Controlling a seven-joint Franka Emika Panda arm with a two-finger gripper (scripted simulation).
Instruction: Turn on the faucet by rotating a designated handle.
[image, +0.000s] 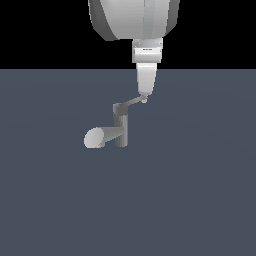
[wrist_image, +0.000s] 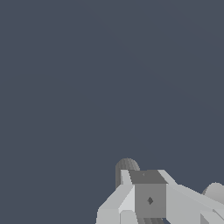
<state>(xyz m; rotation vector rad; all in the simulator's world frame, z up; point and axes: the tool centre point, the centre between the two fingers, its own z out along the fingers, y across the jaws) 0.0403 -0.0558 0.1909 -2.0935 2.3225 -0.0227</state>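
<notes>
Grey faucet (image: 120, 131), one handle (image: 131, 103) — gripper (image: 144, 98) at its tip, grip perhaps unclear.

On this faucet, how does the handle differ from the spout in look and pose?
The handle is a thin, slim bar; the spout is a thick round cylinder. The handle leaves the top of the post and rises toward the exterior view's right; the spout leaves lower down and points to the exterior view's left. The handle's far end meets the pincer; the spout ends free in a pale oval face. Both are plain grey and joined to the same post.
</notes>
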